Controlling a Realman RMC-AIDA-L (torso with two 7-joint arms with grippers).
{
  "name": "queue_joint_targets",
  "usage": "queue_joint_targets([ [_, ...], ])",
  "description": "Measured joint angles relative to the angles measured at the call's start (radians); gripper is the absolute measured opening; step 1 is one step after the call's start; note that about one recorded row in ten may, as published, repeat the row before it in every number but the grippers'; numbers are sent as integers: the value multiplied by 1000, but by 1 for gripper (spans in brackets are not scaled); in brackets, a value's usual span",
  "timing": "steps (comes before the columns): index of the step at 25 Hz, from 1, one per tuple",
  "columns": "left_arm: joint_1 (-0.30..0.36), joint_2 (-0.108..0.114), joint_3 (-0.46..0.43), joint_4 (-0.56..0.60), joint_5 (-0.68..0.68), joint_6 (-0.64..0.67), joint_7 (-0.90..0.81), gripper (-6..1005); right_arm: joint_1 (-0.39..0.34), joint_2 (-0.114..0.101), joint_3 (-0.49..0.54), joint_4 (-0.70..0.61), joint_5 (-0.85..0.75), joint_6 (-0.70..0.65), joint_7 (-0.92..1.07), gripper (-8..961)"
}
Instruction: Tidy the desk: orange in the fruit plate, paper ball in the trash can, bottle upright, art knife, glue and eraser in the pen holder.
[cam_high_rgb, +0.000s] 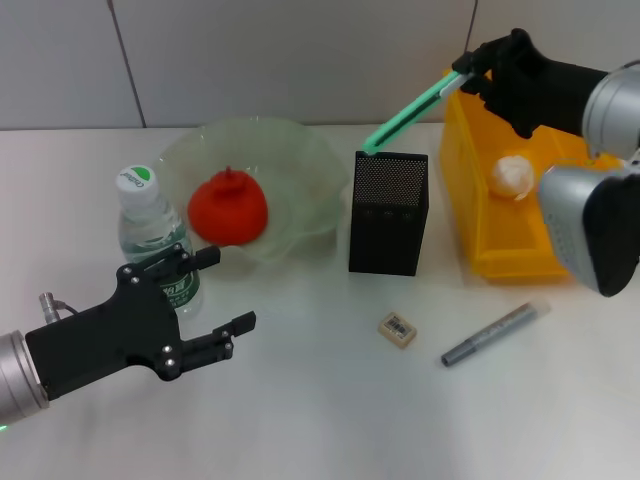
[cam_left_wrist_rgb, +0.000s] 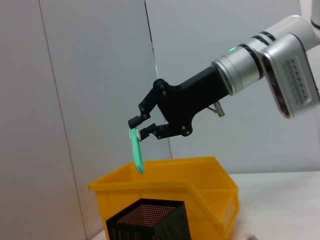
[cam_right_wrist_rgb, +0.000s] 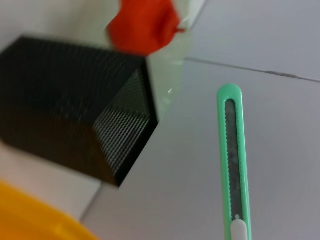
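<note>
My right gripper (cam_high_rgb: 463, 75) is shut on the green art knife (cam_high_rgb: 410, 112), held slanted in the air with its tip just above the back rim of the black mesh pen holder (cam_high_rgb: 388, 212). The left wrist view shows that right gripper (cam_left_wrist_rgb: 136, 127) pinching the art knife (cam_left_wrist_rgb: 136, 152) over the pen holder (cam_left_wrist_rgb: 150, 220). The orange (cam_high_rgb: 228, 208) lies in the glass fruit plate (cam_high_rgb: 300, 160). The paper ball (cam_high_rgb: 513, 175) rests inside the yellow trash can (cam_high_rgb: 500, 255). The bottle (cam_high_rgb: 155, 240) stands upright beside my open left gripper (cam_high_rgb: 228, 290). The eraser (cam_high_rgb: 397, 329) and grey glue stick (cam_high_rgb: 495, 333) lie on the desk.
The white desk meets a tiled wall at the back. In the right wrist view the art knife (cam_right_wrist_rgb: 235, 160) hangs past the pen holder (cam_right_wrist_rgb: 75, 125), with the orange (cam_right_wrist_rgb: 145, 25) behind and the trash can's rim (cam_right_wrist_rgb: 30, 220) at the corner.
</note>
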Motion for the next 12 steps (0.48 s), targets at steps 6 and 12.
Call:
queue_joint_targets([
  [6, -2, 0, -6, -64, -43, -18, 124, 799, -16, 0, -78, -4, -30, 137, -244, 170],
  [12, -2, -1, -6, -110, -96, -31, 198, 799, -18, 1, -121, 8, -31, 197, -451, 170],
])
